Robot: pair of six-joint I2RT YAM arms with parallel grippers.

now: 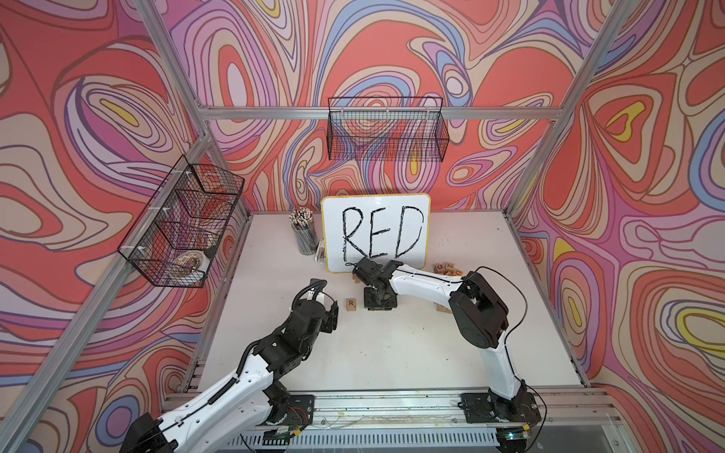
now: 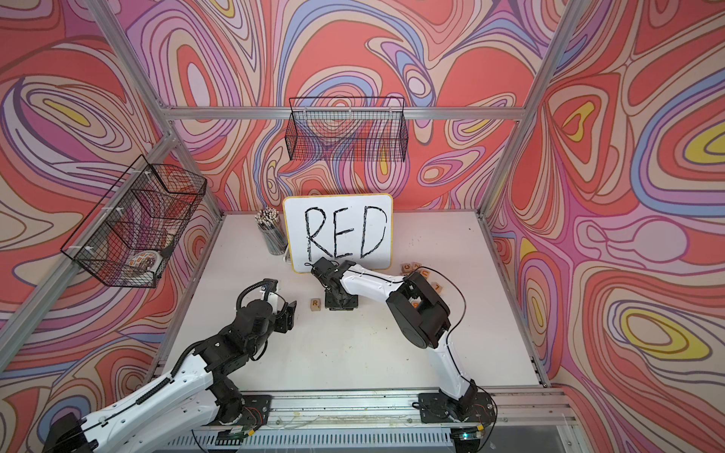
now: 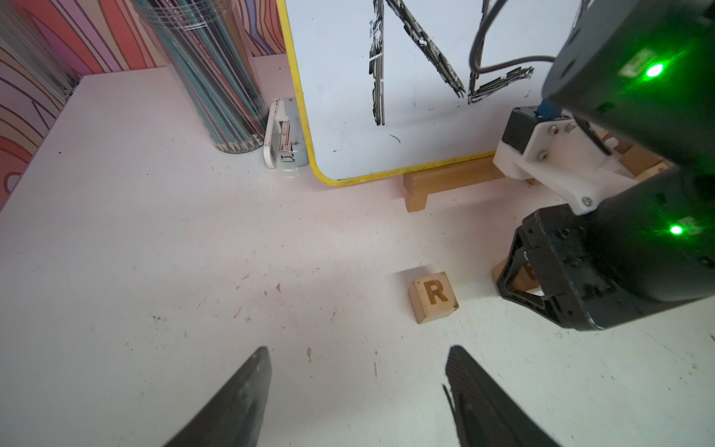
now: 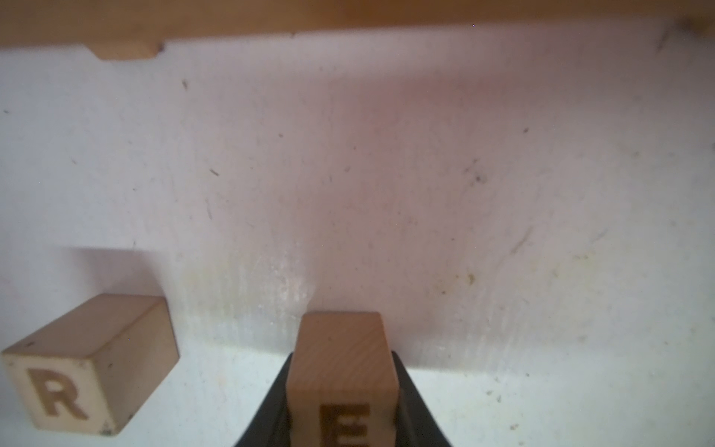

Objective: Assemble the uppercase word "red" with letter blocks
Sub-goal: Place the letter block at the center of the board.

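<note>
i'm seeing right gripper [image 1: 379, 304] pinching e block [image 4: 342, 363], down near table [image 4: 464, 193], just beside r block [image 4: 89, 371], not touching. left gripper [image 3: 358, 387] hanging spread, empty. i'm fearing e dragging or twisting on release, knocking r askew.

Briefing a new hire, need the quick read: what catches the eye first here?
The loud swirled red-and-purple walls, then the yellow-rimmed whiteboard with RED handwritten on it, propped at the back centre of the table. In front of it the right gripper clamps the E block, beside the R block but not touching it.
</note>
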